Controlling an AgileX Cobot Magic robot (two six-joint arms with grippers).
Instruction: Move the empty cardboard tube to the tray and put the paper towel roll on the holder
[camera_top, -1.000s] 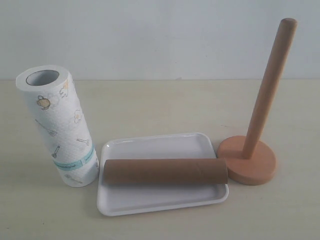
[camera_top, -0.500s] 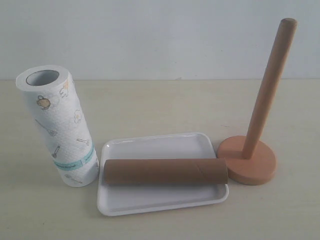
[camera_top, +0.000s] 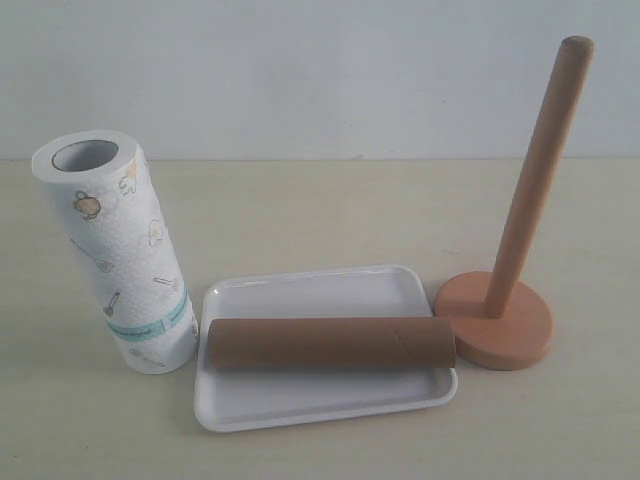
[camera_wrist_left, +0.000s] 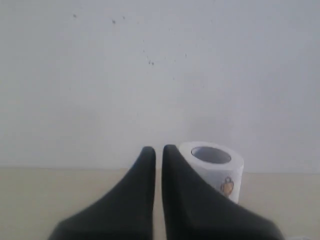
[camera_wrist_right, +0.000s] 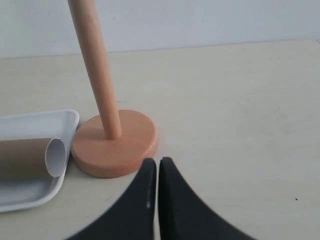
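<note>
Nothing on the desk is shifting across the last second: the empty cardboard tube (camera_top: 330, 343) is lying on its side lengthwise in the tray (camera_top: 310, 288) exactly as it was, with one end close to the rim beside the holder (camera_top: 521, 236). The paper towel roll (camera_top: 125, 270) is standing upright on the desk (camera_top: 300, 205) just beside the tray's other end, also where it was. That stillness suggests the first half of the task is already settled, since the tube is resting in the tray, while the second half is not yet begun: the holder's rod is standing bare and the roll is well apart from it, across the tray. Neither arm is showing in the exterior view, but the left one is moving upward, while the right one is probably waiting pulled back from the things. The left pincer (camera_wrist_left: 158, 152) is holding its jaws together on nothing, pointing roughly level toward the wall, with the top of the roll and its hollow core peeking out just beyond one fingertip. The right pincer (camera_wrist_right: 157, 165) is likewise keeping its jaws together and empty, hanging low over the desk and aiming at the holder's round base, near it but not touching.
</note>
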